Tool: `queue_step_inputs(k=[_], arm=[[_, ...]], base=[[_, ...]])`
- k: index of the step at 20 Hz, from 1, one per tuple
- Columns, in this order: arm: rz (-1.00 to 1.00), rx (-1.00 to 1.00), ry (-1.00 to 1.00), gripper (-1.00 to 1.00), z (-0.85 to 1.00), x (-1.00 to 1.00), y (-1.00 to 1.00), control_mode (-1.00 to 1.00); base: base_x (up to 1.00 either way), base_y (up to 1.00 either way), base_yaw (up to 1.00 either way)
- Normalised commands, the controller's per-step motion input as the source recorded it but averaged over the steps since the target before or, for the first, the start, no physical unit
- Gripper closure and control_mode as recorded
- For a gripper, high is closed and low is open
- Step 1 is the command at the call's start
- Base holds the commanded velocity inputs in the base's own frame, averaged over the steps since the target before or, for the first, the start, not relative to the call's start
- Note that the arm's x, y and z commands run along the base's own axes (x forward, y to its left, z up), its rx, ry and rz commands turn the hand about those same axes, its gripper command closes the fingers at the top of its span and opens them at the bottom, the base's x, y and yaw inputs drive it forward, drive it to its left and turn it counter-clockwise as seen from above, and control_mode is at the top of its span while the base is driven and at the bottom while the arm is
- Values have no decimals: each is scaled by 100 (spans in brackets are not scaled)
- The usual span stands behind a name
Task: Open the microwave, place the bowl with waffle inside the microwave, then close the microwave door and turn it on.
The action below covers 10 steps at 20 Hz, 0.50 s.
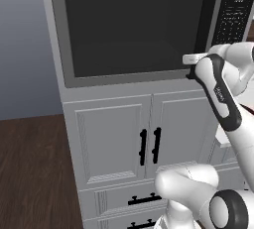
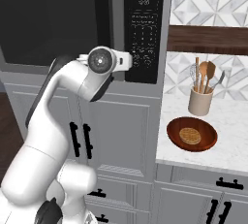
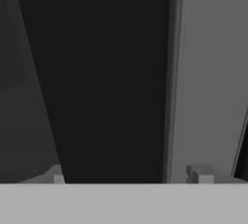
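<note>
One big grey microwave (image 2: pixel 82 29) fills the upper part of the cabinet wall, its black keypad panel (image 2: pixel 144 29) on the right edge. The microwave door (image 1: pixel 134 29) is flat shut, the dark window taking up most of it and the tall black bar handle (image 2: pixel 101 9) standing upright between window and keypad. Grey panelled cabinet doors (image 1: pixel 149 139) with small black handles sit below it. To the right, the marble table (image 2: pixel 227 155) carries the bowl with waffle (image 2: pixel 192 134) — resting near the table's front edge, well apart from the microwave, with a pale utensil holder (image 2: pixel 200 101) just behind it on the far side. The white arm reaches up to the lower end of the handle. In the hand view the claw (image 3: pixel 130 175) has its two fingertips (image 3: pixel 199 174) spread, one on either side of the dark bar — the jaws straddle the handle but whether they press on it yet I cannot tell.
</note>
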Motion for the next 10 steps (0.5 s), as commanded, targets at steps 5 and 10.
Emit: queue_step_inputs(k=[5, 10], arm=[[13, 0, 15, 100, -3, 23, 96, -100], [15, -1, 28, 100, 1, -10, 100, -100]], base=[[0, 0, 0], [0, 0, 0]])
